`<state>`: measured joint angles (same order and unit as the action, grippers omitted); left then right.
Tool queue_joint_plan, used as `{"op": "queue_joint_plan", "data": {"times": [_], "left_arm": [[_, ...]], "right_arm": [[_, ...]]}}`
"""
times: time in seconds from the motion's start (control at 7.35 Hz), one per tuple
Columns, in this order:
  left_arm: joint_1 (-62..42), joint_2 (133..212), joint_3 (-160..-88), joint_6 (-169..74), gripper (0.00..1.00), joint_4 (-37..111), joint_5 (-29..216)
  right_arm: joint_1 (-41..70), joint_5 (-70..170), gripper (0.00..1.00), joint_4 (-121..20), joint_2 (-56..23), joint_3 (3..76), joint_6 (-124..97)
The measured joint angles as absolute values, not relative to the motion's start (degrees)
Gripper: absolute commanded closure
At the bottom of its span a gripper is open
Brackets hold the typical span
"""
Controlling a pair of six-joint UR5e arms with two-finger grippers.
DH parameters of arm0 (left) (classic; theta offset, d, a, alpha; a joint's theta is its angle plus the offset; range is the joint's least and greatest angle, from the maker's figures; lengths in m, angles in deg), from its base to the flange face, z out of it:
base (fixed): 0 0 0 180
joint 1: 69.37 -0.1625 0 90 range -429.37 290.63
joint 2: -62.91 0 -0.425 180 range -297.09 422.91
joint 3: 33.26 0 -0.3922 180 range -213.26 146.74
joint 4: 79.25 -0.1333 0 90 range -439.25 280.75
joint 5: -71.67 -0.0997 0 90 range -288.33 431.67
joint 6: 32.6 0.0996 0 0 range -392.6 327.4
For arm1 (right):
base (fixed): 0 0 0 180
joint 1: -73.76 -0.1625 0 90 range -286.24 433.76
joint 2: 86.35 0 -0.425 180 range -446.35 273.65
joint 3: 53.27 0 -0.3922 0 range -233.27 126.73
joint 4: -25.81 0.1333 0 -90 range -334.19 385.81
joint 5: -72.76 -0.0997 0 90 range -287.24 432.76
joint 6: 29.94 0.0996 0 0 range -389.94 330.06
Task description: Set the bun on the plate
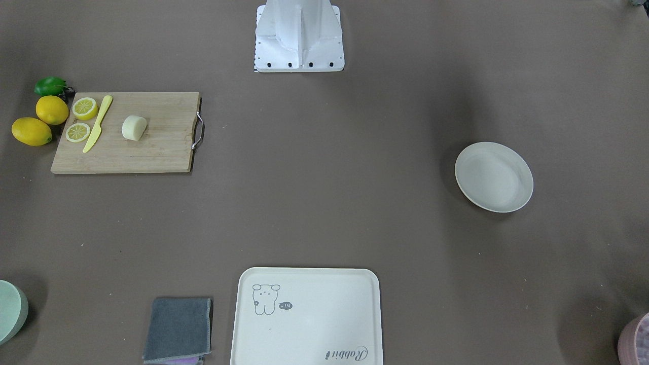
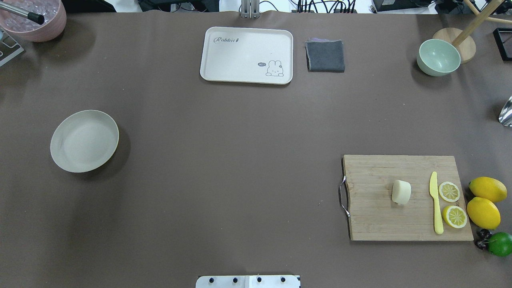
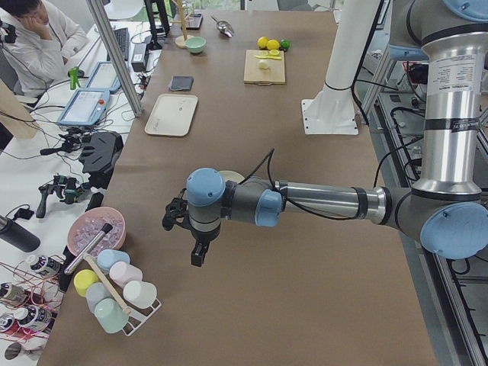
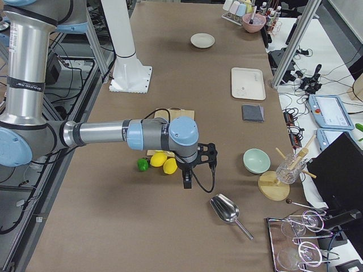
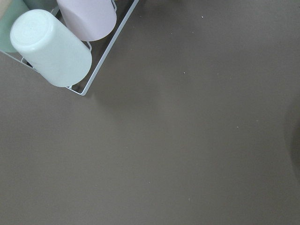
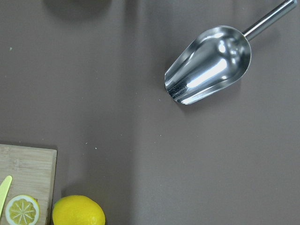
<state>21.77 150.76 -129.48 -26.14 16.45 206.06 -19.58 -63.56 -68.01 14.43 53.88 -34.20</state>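
The bun (image 1: 134,127) (image 2: 401,192) lies on a wooden cutting board (image 2: 384,224) on the robot's right side of the table. Far across on the robot's left side, the off-white plate (image 1: 494,176) (image 2: 84,141) holds nothing. My left gripper (image 3: 197,255) shows only in the exterior left view, hanging over bare table beyond the plate, near a cup rack; it is open. The right gripper (image 4: 187,180) shows only in the exterior right view, past the lemons, off the board's outer end; it is open too.
On the board beside the bun are a yellow knife (image 2: 436,204) and two lemon slices (image 2: 449,191). Whole lemons (image 2: 484,212) and a lime sit next to it. A cream tray (image 2: 247,55), grey cloth (image 2: 325,55), green bowl (image 2: 438,57) and metal scoop (image 6: 208,63) lie further off.
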Motion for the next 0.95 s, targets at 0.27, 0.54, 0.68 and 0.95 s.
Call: {"op": "queue_joint_plan", "data": {"times": [0.27,0.54,0.68,0.95], "left_arm": [[21.8,149.5,-129.4,-26.0,0.02,20.3,206.1],[21.9,147.6,-129.3,-26.1,0.02,26.5,206.1],[21.9,147.2,-129.4,-26.2,0.02,28.1,206.1],[22.0,147.5,-129.7,-26.2,0.02,29.7,206.3]], "right_arm": [[-19.6,-63.5,0.0,-68.0,14.2,54.1,-34.3],[-19.7,-63.4,0.0,-68.0,14.1,54.5,-34.2],[-19.7,-63.4,0.0,-67.8,13.8,55.0,-34.0],[-20.3,-63.1,0.0,-63.9,12.1,55.8,-33.9]]}}
